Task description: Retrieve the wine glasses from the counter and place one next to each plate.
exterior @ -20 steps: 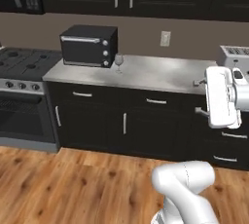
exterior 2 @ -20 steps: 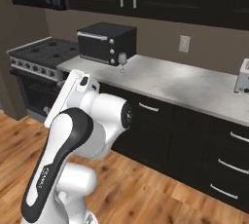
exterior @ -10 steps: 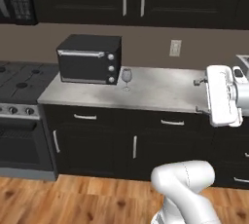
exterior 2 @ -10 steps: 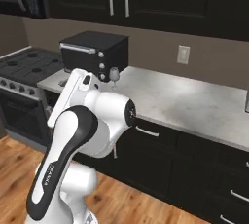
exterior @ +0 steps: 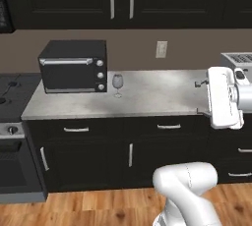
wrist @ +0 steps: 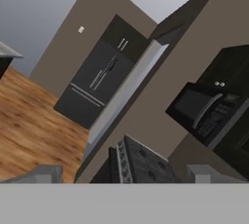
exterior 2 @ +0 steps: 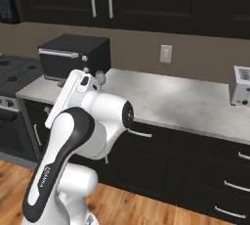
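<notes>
Marbled counter point(exterior: 162, 97) runs beneath dark cupboards, carrying a black toaster oven point(exterior: 74, 66) at its left end. One wine glass point(exterior: 117, 84) stands upright just beside the oven's right side. Robot's hand point(wrist: 124, 174) has its fingers spread wide, holding nothing.

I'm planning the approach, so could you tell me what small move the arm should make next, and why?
Probably swing the gripper round toward the wine glass. The glass stands upright on the counter just right of the toaster oven, untouched, while the open gripper points off at the stove and far wall, not at the glass.
</notes>
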{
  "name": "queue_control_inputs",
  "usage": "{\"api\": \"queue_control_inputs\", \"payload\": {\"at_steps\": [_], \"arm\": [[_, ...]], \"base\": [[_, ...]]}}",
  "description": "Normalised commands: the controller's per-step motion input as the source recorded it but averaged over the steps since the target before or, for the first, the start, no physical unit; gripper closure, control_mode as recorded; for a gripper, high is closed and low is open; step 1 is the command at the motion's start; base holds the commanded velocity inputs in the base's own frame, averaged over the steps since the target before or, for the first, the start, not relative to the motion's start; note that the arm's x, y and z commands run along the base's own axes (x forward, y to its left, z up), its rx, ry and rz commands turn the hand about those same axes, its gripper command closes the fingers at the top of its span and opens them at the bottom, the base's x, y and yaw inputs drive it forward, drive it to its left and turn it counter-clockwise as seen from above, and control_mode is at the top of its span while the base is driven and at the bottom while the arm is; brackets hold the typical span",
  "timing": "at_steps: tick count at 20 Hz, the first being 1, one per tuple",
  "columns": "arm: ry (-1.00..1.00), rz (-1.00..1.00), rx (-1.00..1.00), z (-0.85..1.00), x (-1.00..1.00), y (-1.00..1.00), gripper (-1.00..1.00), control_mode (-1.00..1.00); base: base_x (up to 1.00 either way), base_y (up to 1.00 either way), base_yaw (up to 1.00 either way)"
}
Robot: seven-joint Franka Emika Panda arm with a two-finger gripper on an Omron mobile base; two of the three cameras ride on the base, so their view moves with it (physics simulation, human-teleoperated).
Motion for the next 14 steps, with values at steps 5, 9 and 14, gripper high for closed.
{"api": "queue_control_inputs", "payload": {"at_steps": [5, 9, 14], "arm": [[0.0, 0.0, 0.0, 0.0, 0.0, 0.0, -1.0, 1.0], [0.0, 0.0, 0.0, 0.0, 0.0, 0.0, -1.0, 1.0], [0.0, 0.0, 0.0, 0.0, 0.0, 0.0, -1.0, 1.0]], "base": [[0.0, 0.59, -0.36], [0.0, 0.62, -0.32], [0.01, 0.43, -0.11]]}}
